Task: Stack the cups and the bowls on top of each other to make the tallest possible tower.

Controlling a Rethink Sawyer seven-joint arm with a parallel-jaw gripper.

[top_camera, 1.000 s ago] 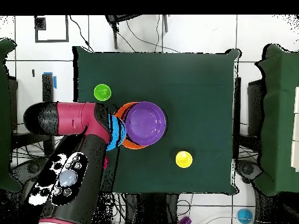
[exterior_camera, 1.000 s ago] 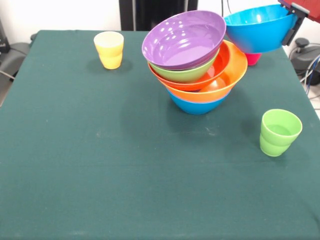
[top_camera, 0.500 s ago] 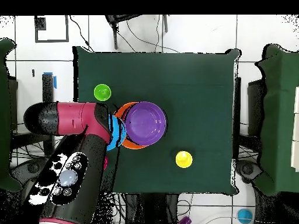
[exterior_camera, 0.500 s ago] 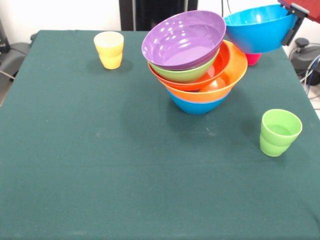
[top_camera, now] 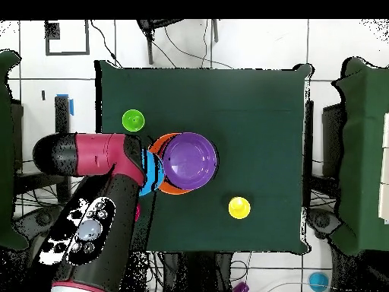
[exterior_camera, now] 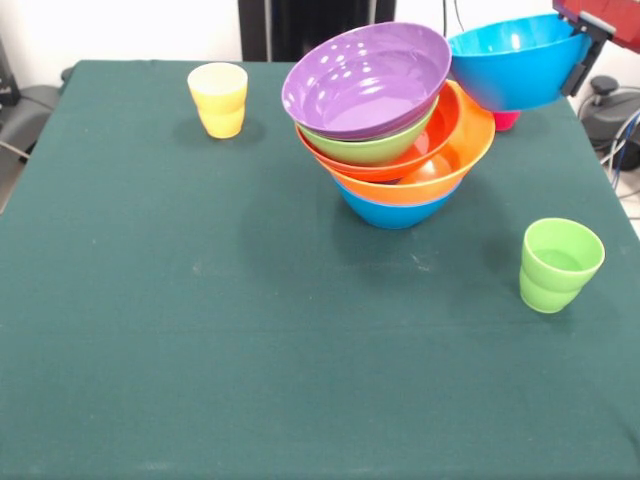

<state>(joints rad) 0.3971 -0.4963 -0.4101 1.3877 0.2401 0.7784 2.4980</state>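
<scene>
The tower (exterior_camera: 395, 150) leans to the left: a wide purple bowl (exterior_camera: 366, 78) on top, then lime green, orange-red and yellow-orange bowls, with a blue one lowest. My gripper (exterior_camera: 580, 55) at the top right is shut on the rim of another blue bowl (exterior_camera: 515, 62), held in the air just right of the purple bowl. A red-pink cup (exterior_camera: 506, 119) peeks out from under the held bowl. The yellow cup (exterior_camera: 218, 98) stands far left, the light green cup (exterior_camera: 558, 264) near right. From overhead the arm (top_camera: 99, 156) covers most of the held blue bowl (top_camera: 151, 172) beside the purple bowl (top_camera: 190, 160).
The dark green table (exterior_camera: 200, 330) stretches wide in front of the tower. Overhead, the green cup (top_camera: 133, 119) and the yellow cup (top_camera: 238, 207) stand on either side of the pile. Cables and gear lie beyond the table's right edge.
The gripper and its blue bowl have edged slightly left toward the tower and a little lower. The tower and the cups have not moved.
</scene>
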